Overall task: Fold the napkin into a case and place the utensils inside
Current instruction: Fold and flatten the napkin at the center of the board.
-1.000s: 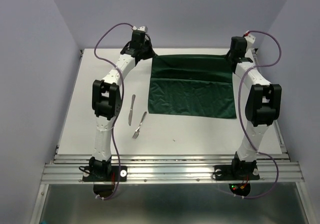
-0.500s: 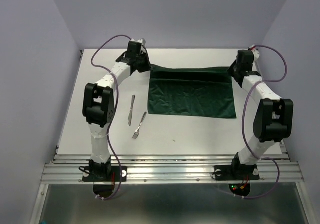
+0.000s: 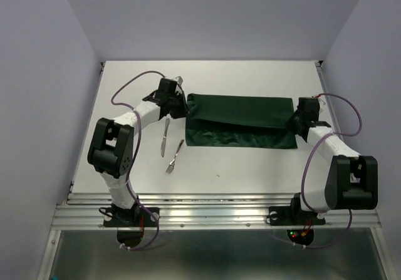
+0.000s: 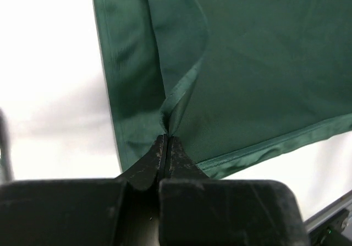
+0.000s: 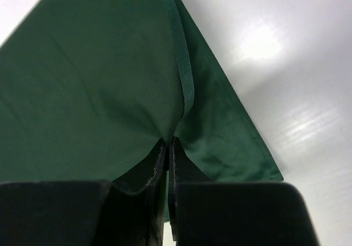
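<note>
Fold of the napkin (image 3: 241, 120) under way; knife (image 3: 165, 136) and fork (image 3: 175, 156) not yet stowed.
The dark green napkin lies mid-frame on the white desk (image 3: 250, 167), its upper layer doubled over, with a strip of the under-layer showing along the lower edge. The left claw (image 4: 166, 141) is clamped on the cloth's left corner and the right claw (image 5: 168, 144) on its right corner, each pinching a hemmed edge. In my judgement no finished case exists yet. The cloth is soft, matte and finely woven. The slim silver knife and fork lie bare, left of the napkin, apart from it.
</note>
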### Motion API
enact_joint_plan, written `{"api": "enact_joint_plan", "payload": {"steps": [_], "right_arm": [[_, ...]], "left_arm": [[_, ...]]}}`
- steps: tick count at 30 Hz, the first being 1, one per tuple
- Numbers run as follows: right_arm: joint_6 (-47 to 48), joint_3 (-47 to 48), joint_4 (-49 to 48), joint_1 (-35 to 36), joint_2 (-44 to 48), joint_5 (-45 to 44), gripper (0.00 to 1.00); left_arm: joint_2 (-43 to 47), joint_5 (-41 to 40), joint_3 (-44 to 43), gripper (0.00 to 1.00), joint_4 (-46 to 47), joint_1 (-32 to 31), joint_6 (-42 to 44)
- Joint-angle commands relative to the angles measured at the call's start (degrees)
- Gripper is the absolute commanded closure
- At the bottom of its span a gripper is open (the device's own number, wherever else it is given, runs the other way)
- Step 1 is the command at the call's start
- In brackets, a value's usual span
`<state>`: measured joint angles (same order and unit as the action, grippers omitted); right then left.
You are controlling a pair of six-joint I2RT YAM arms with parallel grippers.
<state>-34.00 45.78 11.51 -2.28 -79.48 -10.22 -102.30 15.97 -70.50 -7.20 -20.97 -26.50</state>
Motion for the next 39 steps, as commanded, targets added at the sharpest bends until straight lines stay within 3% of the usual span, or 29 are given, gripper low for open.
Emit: {"api": "enact_joint_plan", "payload": {"steps": [1, 11, 20, 25, 39], "right_arm": [[-0.89, -3.67, -0.26, -0.7, 3.36, -0.24, 0.99], [-2.65, -6.58, 0.35, -0.7, 3.89, -1.29, 0.99], [-3.0, -2.72, 4.84, -0.7, 10.13, -7.18, 0.99], [-3.0, 0.18, 6.86, -1.23, 11.98, -8.33, 0.99], [-1.6, 14.51, 6.86, -2.29, 2.86, -11.49, 0.99]], "left_arm": [[3.95, -1.37, 4.31, 1.0, 3.94, -3.19, -1.71], [4.83, -3.75, 7.04, 1.0, 4.13, -6.54, -2.15], [8.78, -7.88, -0.07, 1.0, -2.72, -6.36, -1.36], [10.63, -4.82, -2.01, 1.0, -2.56, -5.13, -3.2], [3.87, -1.64, -13.16, 1.0, -1.32, -1.35, -4.88]]}}
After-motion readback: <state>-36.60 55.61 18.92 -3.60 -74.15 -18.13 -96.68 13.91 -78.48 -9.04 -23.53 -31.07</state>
